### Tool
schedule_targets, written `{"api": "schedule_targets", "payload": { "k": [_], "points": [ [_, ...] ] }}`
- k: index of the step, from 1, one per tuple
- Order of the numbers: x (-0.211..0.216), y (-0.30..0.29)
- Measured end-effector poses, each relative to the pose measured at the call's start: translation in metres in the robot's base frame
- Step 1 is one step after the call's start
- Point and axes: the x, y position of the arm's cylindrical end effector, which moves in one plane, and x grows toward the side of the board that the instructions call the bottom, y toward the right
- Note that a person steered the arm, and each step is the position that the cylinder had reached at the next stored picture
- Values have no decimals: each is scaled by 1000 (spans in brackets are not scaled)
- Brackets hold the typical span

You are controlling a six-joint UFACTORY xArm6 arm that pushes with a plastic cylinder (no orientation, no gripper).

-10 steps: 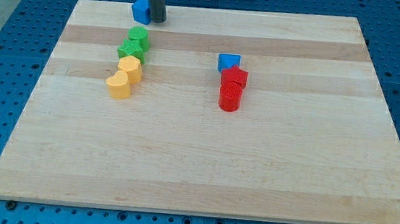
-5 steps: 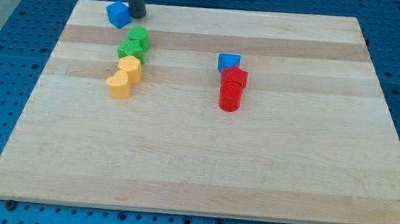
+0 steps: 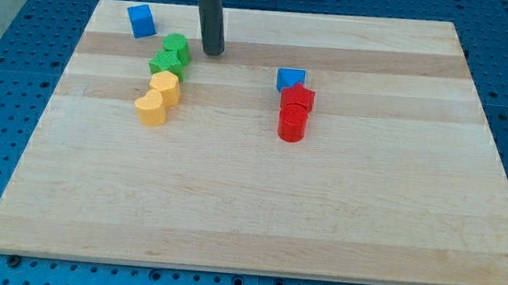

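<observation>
At the far left, a blue cube (image 3: 140,20) sits alone near the board's (image 3: 322,213) far edge. Right of it and nearer, two green blocks (image 3: 170,55) lead a touching line down into two yellow blocks (image 3: 157,99). My tip (image 3: 211,52) stands just right of the upper green block, seemingly apart from it, holding nothing; the rod rises upright. Further right sit a blue triangular block (image 3: 289,78) and two red blocks (image 3: 294,112).

Pale wooden board (image 3: 322,213) (matt grain), ridged plastic-looking blocks
</observation>
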Motion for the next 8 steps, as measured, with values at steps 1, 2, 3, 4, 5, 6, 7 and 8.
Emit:
{"api": "schedule_targets", "payload": {
  "k": [1, 2, 3, 4, 5, 6, 7, 8],
  "points": [
    [7, -23],
    [8, -52],
    [15, -57],
    [29, -64],
    [30, -85],
    [26, -92],
    [18, -100],
    [9, -115]
  ]
}}
